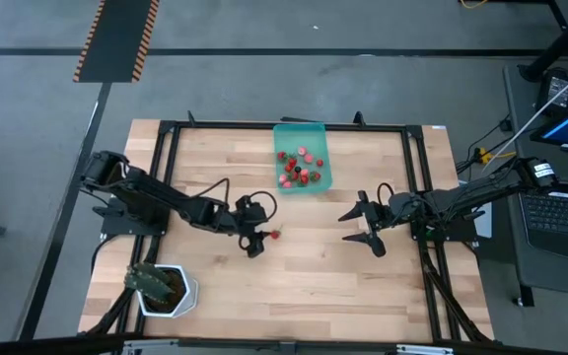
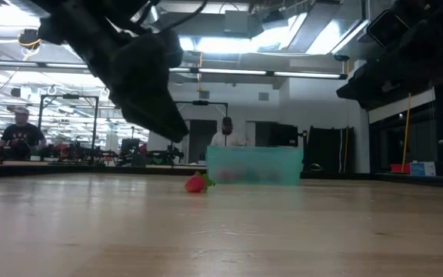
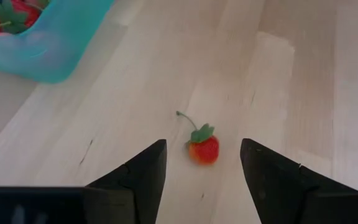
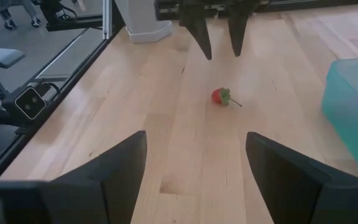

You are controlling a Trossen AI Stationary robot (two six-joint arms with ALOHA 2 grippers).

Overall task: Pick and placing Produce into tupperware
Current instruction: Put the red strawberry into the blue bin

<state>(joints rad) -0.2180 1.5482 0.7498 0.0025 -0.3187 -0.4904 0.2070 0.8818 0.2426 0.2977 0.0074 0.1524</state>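
Strawberry (image 1: 276,234) lies alone on the table (image 1: 215,286), just right of the left gripper (image 1: 260,237), whose fingers (image 3: 145,171) are spread with nothing held. Tupperware (image 1: 302,158) sits at the far edge, holding about ten red fruits (image 1: 298,170). Right gripper (image 1: 361,228) waits right of centre, fingers parted, empty. Pot (image 1: 163,289) stands at the near left

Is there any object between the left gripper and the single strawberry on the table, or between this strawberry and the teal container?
Nothing visible. The left gripper is open with the strawberry lying just ahead of its fingers on bare wood. Between the strawberry and the teal container only bare table shows. The right gripper waits off to the side.
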